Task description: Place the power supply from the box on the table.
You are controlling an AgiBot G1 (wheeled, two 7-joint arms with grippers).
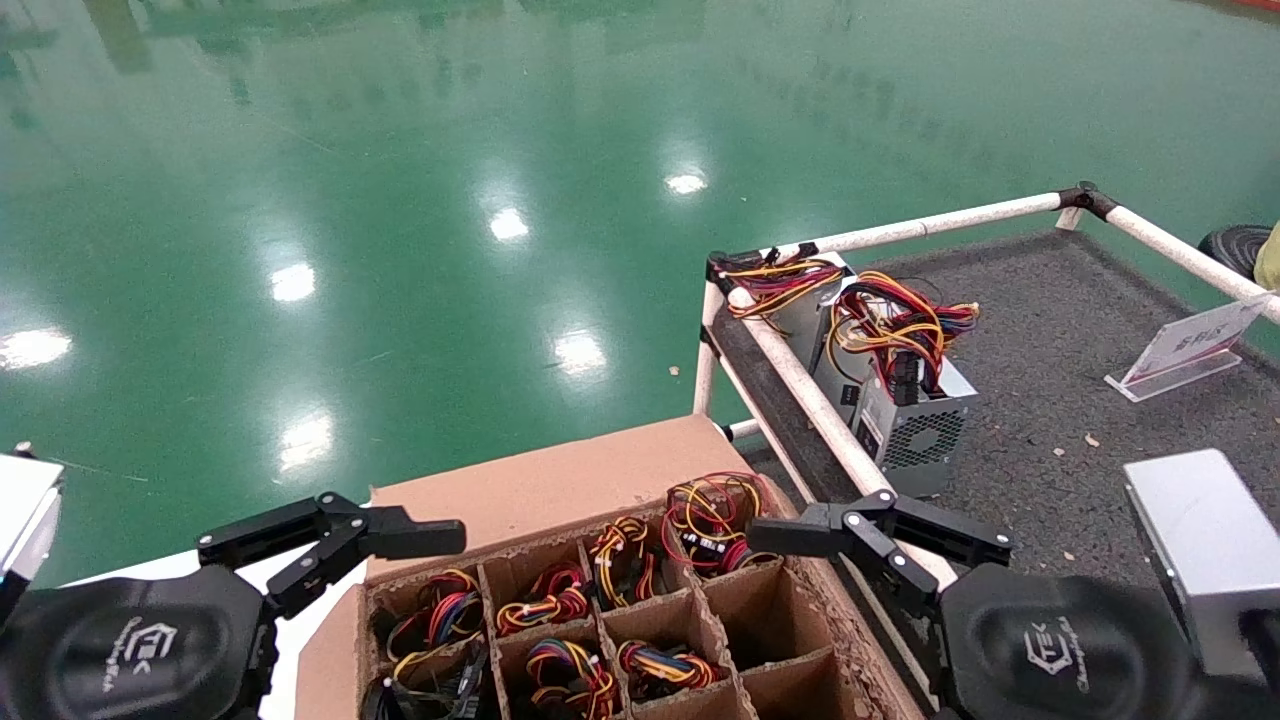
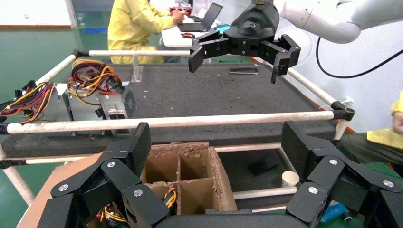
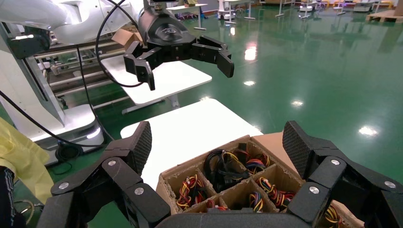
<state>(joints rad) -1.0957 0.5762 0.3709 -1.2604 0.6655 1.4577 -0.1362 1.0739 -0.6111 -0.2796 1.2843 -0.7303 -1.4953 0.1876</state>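
The box (image 1: 540, 490) is a brown carton with a torn cardboard grid, low in the head view between both arms. Several cells hold wire bundles. The power supply (image 1: 708, 520) shows only as a big loose red, yellow and black bundle in the far right filled cell; its body is hidden. My right gripper (image 1: 878, 542) hovers open above the box's right edge, one fingertip beside that bundle. My left gripper (image 1: 330, 543) hangs open over the box's left corner. The table (image 1: 1050, 330) is dark grey with white rails, on the right. Neither gripper (image 2: 217, 142) (image 3: 219, 142) holds anything.
Two silver units with wire bundles (image 1: 900, 400) stand on the table along its left rail (image 1: 810, 400). A clear sign stand (image 1: 1180, 350) sits farther right. Empty cells (image 1: 780, 610) lie on the box's right. A white side table (image 3: 190, 128) stands left.
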